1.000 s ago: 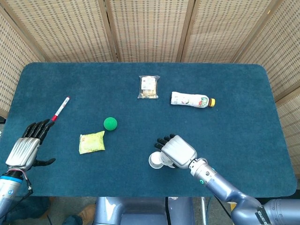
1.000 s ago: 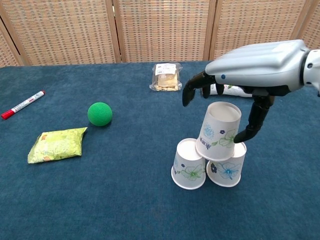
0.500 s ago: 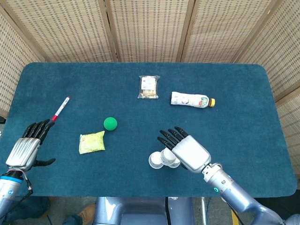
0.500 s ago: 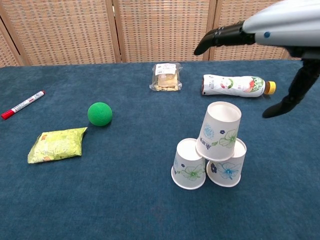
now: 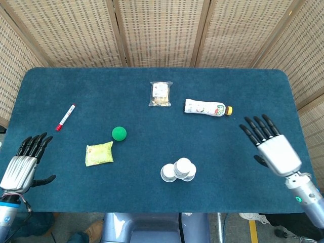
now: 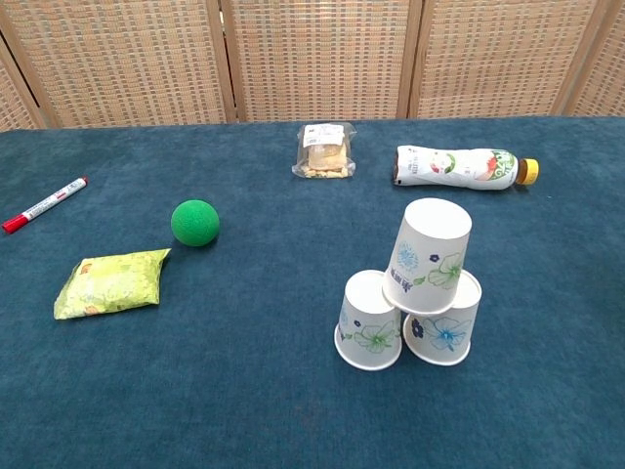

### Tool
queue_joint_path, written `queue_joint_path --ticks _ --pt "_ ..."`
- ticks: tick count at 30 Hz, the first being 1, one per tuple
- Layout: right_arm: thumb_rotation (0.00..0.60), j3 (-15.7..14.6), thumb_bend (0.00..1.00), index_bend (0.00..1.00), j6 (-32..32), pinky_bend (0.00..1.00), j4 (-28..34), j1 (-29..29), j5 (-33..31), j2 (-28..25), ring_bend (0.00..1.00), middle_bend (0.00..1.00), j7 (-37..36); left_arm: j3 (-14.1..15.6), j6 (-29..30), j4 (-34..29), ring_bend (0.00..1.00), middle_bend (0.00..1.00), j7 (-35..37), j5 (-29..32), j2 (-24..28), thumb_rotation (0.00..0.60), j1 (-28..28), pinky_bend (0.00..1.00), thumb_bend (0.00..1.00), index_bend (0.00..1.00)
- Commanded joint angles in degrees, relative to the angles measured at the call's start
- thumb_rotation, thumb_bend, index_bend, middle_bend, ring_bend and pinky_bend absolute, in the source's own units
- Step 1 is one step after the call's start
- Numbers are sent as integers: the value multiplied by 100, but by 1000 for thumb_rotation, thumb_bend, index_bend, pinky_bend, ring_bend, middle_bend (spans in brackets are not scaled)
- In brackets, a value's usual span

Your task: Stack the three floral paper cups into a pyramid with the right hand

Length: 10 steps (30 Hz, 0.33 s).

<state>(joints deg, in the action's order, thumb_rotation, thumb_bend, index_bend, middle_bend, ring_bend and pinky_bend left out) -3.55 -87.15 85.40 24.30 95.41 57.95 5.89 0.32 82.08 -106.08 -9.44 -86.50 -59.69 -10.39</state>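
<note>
Pyramid of floral cups (image 6: 410,293) standing, top cup slightly tilted. Right hand (image 5: 271,147) empty, fingers spread, well apart; left hand (image 5: 23,164) likewise. Stacking judged complete; next only a stability check.

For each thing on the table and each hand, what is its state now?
top cup: upside down, tilted, resting on two lower cups
lower cups: upside down, side by side
bottle: lying, capped
marker: lying, capped
snack bag: sealed, flat
yellow packet: sealed, flat
ball: at rest
right hand: open, empty
left hand: open, empty
</note>
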Motion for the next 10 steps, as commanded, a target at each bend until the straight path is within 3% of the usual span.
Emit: queue_joint_path --ticks 1,10 --pt "600 -311 0 3 -529 0 -498 -860 -33 372 0 0 -832 106 182 229 0 0 94 -191 -109 600 159 0 0 0" --pt "600 -339 0 0 -861 0 -105 -1460 29 712 0 0 -391 108 447 1036 0 0 539 -618 -415 600 223 0 0 0"
